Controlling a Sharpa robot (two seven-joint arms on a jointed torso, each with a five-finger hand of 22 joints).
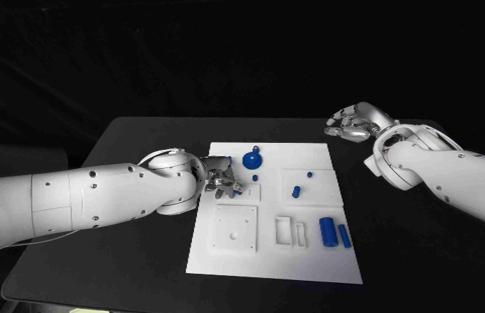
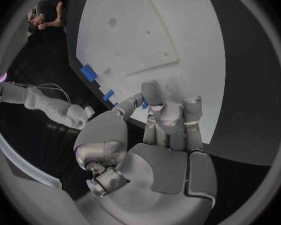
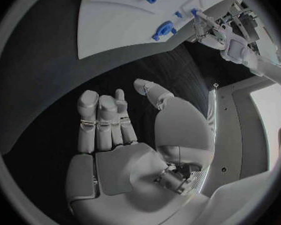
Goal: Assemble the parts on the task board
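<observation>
The white task board [image 1: 272, 267] lies in the middle of the black table. On it are a blue disc part [image 1: 253, 162], small blue pieces [image 1: 296, 190] and two blue cylinders [image 1: 326, 230] near its right edge. My left hand [image 1: 217, 176] sits low over the board's left edge with its fingers curled. In the left wrist view the thumb and a finger of this hand [image 2: 162, 130] pinch a small blue part [image 2: 143, 104]. My right hand [image 1: 354, 122] hangs beyond the board's far right corner. Its fingers [image 3: 100, 120] are curled in and hold nothing.
A raised white square plate [image 1: 235, 230] with holes and two white slotted blocks [image 1: 290, 230] occupy the board's near half. Bare black table [image 1: 141, 271] surrounds the board on all sides.
</observation>
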